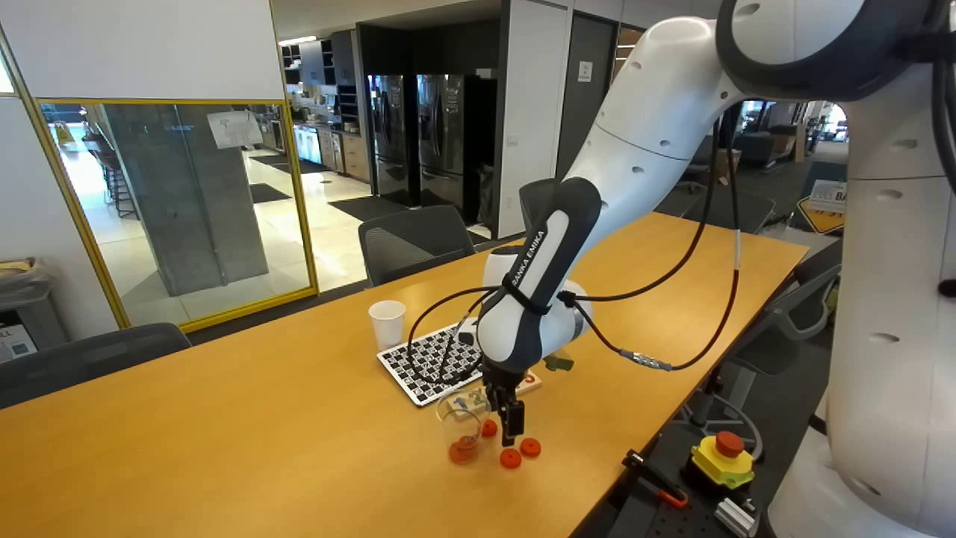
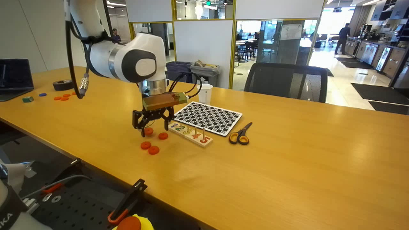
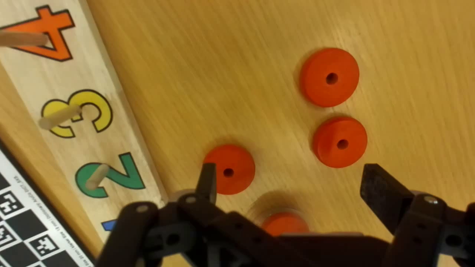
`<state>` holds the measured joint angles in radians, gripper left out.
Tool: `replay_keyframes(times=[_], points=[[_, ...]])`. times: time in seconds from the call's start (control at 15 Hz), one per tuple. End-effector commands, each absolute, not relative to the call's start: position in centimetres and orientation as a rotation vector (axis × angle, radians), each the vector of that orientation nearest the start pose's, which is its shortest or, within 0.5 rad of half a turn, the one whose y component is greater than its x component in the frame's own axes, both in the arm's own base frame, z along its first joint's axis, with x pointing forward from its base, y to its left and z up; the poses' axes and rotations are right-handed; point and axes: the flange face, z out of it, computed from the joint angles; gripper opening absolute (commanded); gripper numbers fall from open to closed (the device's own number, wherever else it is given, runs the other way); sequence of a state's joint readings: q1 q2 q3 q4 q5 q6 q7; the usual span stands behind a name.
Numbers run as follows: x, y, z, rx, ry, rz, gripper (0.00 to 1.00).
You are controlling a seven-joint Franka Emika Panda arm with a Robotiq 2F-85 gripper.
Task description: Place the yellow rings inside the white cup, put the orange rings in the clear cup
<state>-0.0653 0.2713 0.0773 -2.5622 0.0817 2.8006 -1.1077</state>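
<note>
In the wrist view, the hand [image 3: 289, 177] stood wide, likely to straddle an orange ring [image 3: 326, 91] lying toward one o'clock.

At the upper right of the wrist view, the orange rings [image 3: 320, 81] are plain orange-red; at left, a pale wooden number board [image 3: 86, 76] bears black-outlined numerals [image 3: 106, 115] in orange, yellow and green. In an exterior view, around the lower middle, the white cup [image 1: 388, 325] is unpatterned, the clear cup [image 1: 454, 426] colourless, the checkerboard [image 1: 429, 362] black and white.
</note>
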Motion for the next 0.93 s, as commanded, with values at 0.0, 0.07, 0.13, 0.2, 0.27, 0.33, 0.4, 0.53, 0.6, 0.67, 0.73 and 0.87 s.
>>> replay_keyframes(times=[0.0,0.07,0.13,0.2,0.27,0.33,0.4,0.53,0.6,0.67,0.73,0.87], points=[[45.5,0.8,15.8,-2.664,-1.583,-0.039,1.00],[45.6,0.9,15.7,-2.660,-1.591,-0.040,1.00],[45.7,0.9,15.5,-2.657,-1.598,-0.040,1.00],[45.9,0.9,15.4,-2.655,-1.603,-0.039,1.00],[46.0,0.9,15.3,-2.663,-1.606,-0.039,1.00],[46.1,0.9,15.2,-2.665,-1.612,-0.040,1.00],[46.2,0.8,15.1,-2.669,-1.617,-0.037,1.00],[46.5,0.8,15.0,-2.676,-1.622,-0.032,1.00],[46.5,0.7,14.9,-2.682,-1.622,-0.035,1.00],[46.6,0.7,14.9,-2.686,-1.626,-0.038,1.00],[46.6,0.7,14.8,-2.690,-1.626,-0.040,1.00],[46.6,0.6,14.7,-2.699,-1.623,-0.038,1.00]])
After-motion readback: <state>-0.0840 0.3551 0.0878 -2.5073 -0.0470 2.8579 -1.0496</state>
